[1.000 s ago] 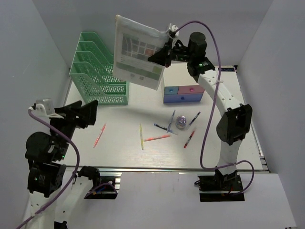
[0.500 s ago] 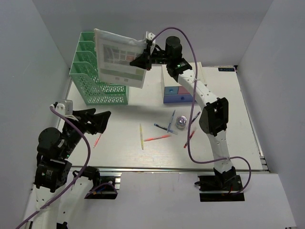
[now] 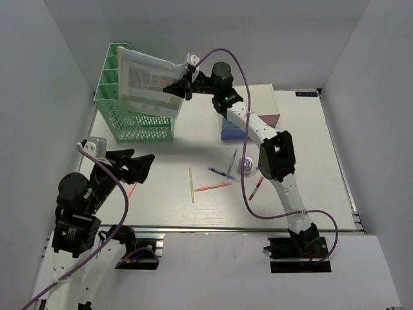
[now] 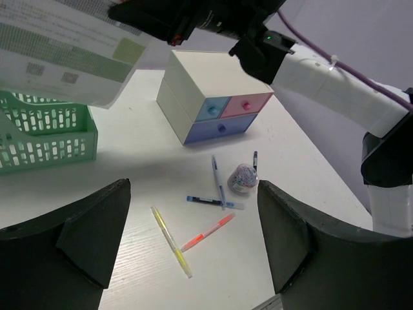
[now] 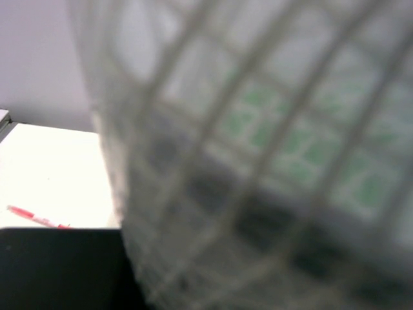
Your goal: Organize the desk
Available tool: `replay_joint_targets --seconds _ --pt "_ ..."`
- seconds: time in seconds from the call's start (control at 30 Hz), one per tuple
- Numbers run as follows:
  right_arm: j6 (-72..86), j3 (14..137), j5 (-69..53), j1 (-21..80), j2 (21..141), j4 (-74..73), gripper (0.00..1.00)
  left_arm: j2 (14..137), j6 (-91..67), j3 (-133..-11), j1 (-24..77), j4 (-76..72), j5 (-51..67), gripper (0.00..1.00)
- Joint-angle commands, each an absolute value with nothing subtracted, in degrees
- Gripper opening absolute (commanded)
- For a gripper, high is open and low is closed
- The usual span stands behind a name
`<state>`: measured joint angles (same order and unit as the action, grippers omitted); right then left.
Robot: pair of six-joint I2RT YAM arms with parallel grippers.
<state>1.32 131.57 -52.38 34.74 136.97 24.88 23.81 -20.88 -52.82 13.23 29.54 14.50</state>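
My right gripper [image 3: 183, 86] is shut on the edge of a mesh document pouch [image 3: 146, 80] with printed sheets inside, holding it in the air over the green file rack [image 3: 131, 117] at the back left of the white desk [image 3: 310, 168]. In the right wrist view the blurred pouch [image 5: 258, 155] fills most of the frame, with a black finger showing at the lower left. My left gripper [image 3: 134, 166] hangs open and empty over the desk's left front. Between its fingers, the left wrist view shows a yellow highlighter [image 4: 171, 241] and an orange pen [image 4: 206, 232] lying on the desk.
A white drawer box [image 3: 233, 130] with pink and blue drawers stands at the back middle. Scattered in front of it are blue pens [image 3: 223, 173], a small jar of clips [image 3: 244, 166] and a red pen [image 3: 256, 188]. Another red pen [image 3: 132, 190] lies beside the left gripper. Grey walls enclose the desk.
The right arm has swung the pouch leftward, from above the drawer box to above the green rack. The left gripper has shifted a little right and forward, still open.
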Motion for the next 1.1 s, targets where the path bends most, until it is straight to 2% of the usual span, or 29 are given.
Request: replay_joint_targets --seconds 0.0,0.43,1.03,1.07 --pt "3.7 135.4 -50.8 36.0 137.6 38.6 0.0 22.5 -19.7 -52.1 13.4 29.2 15.7 0.9" --pt "4.0 132.0 -48.3 38.1 140.8 46.8 0.0 21.0 -18.8 -49.7 13.4 30.5 15.5 0.91" --pt "1.9 127.6 -47.1 37.5 144.2 45.2 0.0 20.6 -18.3 -48.8 13.4 30.9 15.5 0.91" --pt "2.1 127.5 -46.7 37.5 144.3 45.0 0.24 20.7 -18.3 -48.9 13.4 30.9 15.5 0.91"
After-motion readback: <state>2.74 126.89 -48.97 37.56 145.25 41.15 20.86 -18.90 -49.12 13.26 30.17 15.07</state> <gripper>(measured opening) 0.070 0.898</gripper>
